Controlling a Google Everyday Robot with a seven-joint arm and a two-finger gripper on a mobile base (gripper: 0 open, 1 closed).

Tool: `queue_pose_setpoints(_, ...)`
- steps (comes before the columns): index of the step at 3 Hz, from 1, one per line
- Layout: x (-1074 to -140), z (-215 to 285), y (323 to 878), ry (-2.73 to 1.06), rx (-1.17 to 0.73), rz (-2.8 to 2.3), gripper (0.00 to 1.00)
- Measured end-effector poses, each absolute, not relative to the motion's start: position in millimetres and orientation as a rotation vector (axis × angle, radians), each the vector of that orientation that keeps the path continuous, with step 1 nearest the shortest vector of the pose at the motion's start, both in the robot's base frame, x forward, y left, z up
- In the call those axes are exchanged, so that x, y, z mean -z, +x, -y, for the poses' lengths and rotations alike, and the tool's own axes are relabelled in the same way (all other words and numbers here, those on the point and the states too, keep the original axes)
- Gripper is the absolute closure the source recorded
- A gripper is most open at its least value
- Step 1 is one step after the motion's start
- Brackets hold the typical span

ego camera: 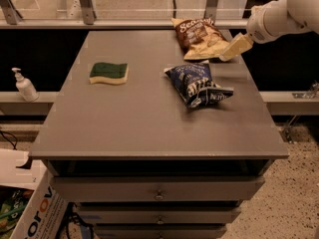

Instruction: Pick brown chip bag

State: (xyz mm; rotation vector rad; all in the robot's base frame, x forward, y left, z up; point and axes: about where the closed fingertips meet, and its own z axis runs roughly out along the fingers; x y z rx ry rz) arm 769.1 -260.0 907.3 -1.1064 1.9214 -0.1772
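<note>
The brown bag (198,36) lies flat at the far edge of the surface (139,123), label up, so its right side is free for a grasp. The end effector (235,47) hangs just beside that side, tilted down toward it. I cannot tell whether it is spread or pressed together. The blue bag (199,83) lies nearer the front and the sponge (108,72) is well to the left, so I judge that neither blocks the approach.

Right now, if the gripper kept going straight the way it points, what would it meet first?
Probably the glossy brown chip bag: the cream-coloured gripper, at the far right corner of the grey table, points down-left at the bag's tan lower edge. Depth is unclear, so it might pass above it.
</note>
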Motion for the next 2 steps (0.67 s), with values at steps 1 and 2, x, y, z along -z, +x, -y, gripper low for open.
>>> queue_pose_setpoints(1, -900.1, 276.4, 792.7, -0.969, 0.158, -1.952, 0.00)
queue_pose_setpoints(2, -884.3, 282.5, 806.3, -0.861, 0.105, -1.986, 0.00)
